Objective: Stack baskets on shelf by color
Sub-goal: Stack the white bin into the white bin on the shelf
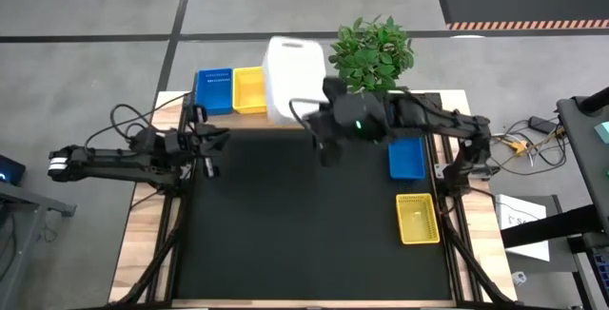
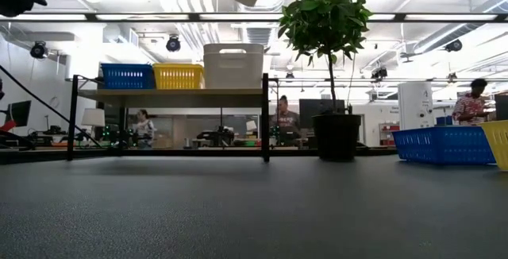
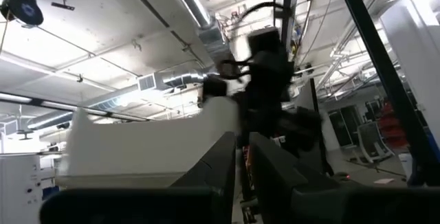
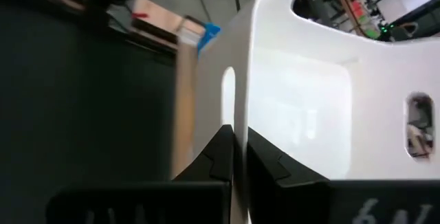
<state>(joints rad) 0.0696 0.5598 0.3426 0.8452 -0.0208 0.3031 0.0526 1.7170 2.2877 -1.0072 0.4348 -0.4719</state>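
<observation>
right gripper [image 4: 234,157] clamps white basket [image 4: 309,93] wall above shelf [image 1: 249,118].

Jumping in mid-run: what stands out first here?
The right end effector holds a white basket aloft by its wall, above the white stack on the shelf. A blue basket and a yellow basket wait on the table's right side; the left end effector idles left.

Two dark jointed arms with looped black cables; right arm [image 1: 381,118] bears a green light, left arm [image 1: 124,158] a white-marked end.
</observation>
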